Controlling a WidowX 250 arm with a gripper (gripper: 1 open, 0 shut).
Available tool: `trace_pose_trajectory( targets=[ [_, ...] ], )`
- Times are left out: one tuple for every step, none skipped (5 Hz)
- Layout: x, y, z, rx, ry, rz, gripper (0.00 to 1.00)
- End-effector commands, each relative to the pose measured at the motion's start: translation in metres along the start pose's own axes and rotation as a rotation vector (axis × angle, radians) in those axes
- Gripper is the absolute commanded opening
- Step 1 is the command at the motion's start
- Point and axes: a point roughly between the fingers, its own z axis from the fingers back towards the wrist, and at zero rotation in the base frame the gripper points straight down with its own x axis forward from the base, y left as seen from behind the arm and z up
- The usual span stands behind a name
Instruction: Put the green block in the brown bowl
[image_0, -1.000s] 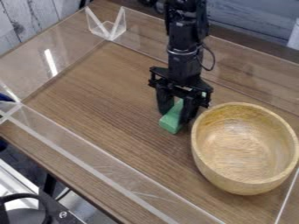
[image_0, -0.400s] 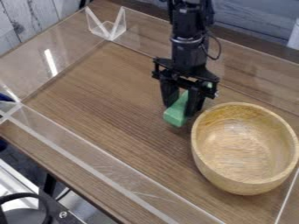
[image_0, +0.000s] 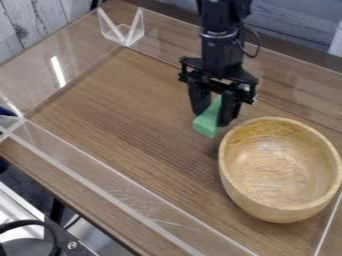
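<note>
One end effector grasped the green block just beside the brown bowl; bare table stretched leftward in view.

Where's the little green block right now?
In the camera view, the green block is right of centre, at the black tool, just up and left of the brown bowl.

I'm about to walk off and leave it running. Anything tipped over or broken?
Nothing stands out: the bowl sits upright and looks whole, and the gripper has the green block beside it.
</note>
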Motion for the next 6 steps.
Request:
trace_pose_trajectory(
  targets=[
    [0.008,-0.010,0.027,0.000,-0.089,-0.024,0.00],
    [0.006,-0.017,0.030,-0.006,-0.089,-0.039,0.00],
    [0.004,-0.030,0.030,-0.013,-0.085,-0.066,0.00],
    [0.002,-0.048,0.024,-0.019,-0.076,-0.098,0.00],
    [0.003,-0.067,0.017,-0.024,-0.067,-0.128,0.00],
    [0.002,-0.090,0.005,-0.025,-0.056,-0.156,0.00]
  ],
)
